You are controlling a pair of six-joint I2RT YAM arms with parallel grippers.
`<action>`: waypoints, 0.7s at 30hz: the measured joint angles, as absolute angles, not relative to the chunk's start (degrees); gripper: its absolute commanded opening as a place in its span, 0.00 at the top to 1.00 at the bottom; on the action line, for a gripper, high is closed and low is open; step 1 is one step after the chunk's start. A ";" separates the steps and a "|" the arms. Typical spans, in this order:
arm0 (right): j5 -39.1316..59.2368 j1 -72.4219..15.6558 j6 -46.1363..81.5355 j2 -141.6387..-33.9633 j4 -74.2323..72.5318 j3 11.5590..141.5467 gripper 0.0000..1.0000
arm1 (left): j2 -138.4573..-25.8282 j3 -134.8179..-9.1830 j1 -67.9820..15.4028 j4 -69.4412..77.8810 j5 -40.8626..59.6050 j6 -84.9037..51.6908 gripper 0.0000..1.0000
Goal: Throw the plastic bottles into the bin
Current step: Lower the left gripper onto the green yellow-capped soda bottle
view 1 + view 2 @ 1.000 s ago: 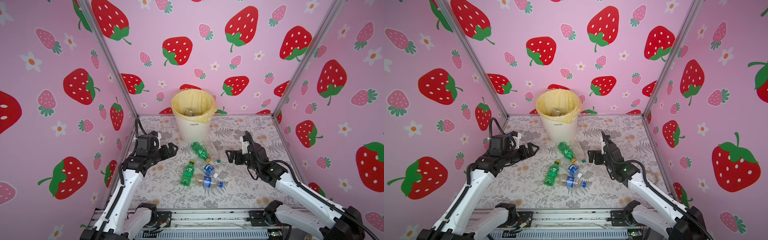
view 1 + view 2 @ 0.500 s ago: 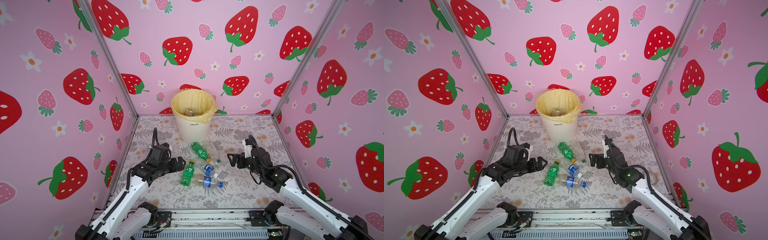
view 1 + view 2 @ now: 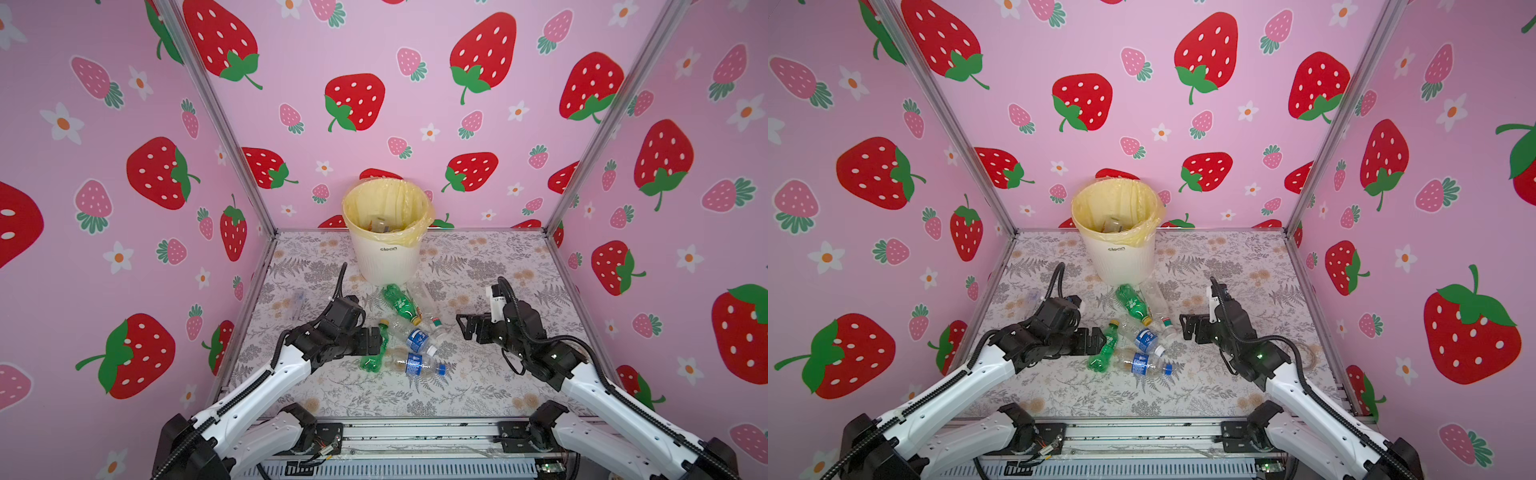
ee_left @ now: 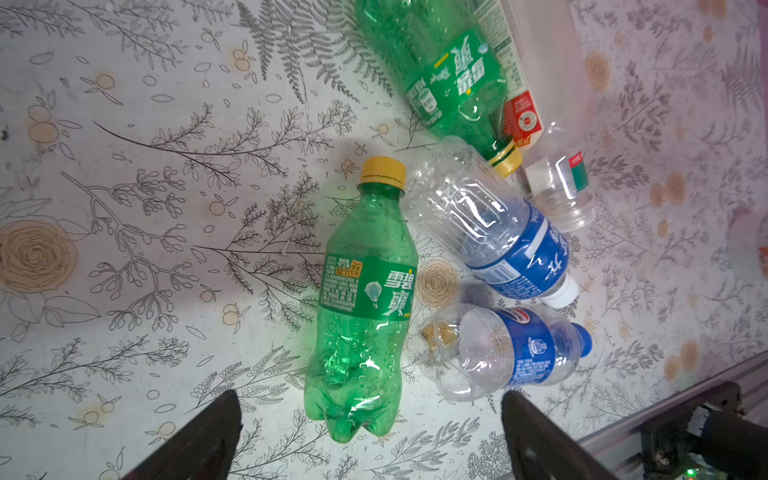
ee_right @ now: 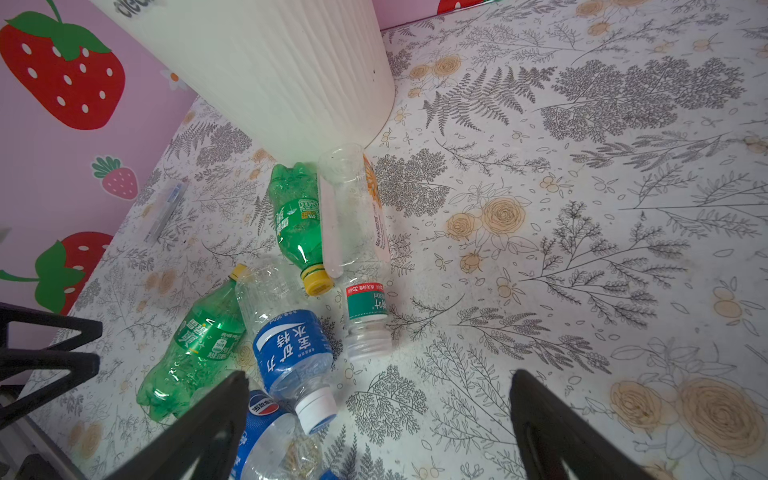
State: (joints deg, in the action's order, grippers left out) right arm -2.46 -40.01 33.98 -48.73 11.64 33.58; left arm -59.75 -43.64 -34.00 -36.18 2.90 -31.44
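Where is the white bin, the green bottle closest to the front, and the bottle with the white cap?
white bin (image 3: 390, 266): in a top view, on its ribbed side.
front green Sprite bottle (image 4: 368, 291): left wrist view, on its label.
white-capped water bottle (image 5: 293, 349): right wrist view, on its label.

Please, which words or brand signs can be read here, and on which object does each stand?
"clean": round white ribbed plastic bin.
"雪碧": yellow-capped green plastic bottle.
"宝矿力水特": white-capped clear plastic bottle with blue label.
Pepsi globe sign: blue-capped clear plastic bottle.
Other print: too small to read.
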 measured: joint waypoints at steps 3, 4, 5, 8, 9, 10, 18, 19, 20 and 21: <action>-2.46 -40.01 34.28 -48.71 11.68 32.88 0.01 | -62.06 -43.64 -36.32 -35.99 1.76 -31.35 0.01; -2.48 -40.01 34.33 -48.71 11.68 32.71 0.01 | -62.74 -43.64 -37.06 -35.97 1.41 -31.33 0.01; -2.48 -40.01 34.41 -48.71 11.70 32.64 0.01 | -63.40 -43.64 -37.80 -35.97 1.04 -31.33 0.01; -2.48 -40.01 34.46 -48.71 11.70 32.45 0.01 | -65.17 -43.64 -39.79 -35.97 0.01 -31.31 0.01; -2.48 -40.01 34.46 -48.69 11.70 32.32 0.01 | -65.78 -43.64 -40.42 -35.99 -0.30 -31.29 0.01; -2.48 -40.01 34.46 -48.66 11.68 32.16 0.01 | -66.28 -43.64 -40.97 -35.97 -0.71 -31.29 0.01; -2.48 -40.01 34.50 -48.18 11.77 31.00 0.01 | -69.34 -43.53 -42.68 -35.88 -3.05 -30.94 0.02; -2.48 -40.01 34.52 -47.97 11.77 30.87 0.01 | -69.84 -43.46 -42.72 -35.86 -3.36 -30.81 0.04; -2.50 -40.01 34.54 -47.72 11.77 30.68 0.01 | -70.32 -43.40 -42.76 -35.81 -3.66 -30.61 0.06; -2.48 -40.01 34.61 -47.57 11.75 30.52 0.01 | -70.81 -43.27 -42.76 -35.79 -4.01 -30.50 0.07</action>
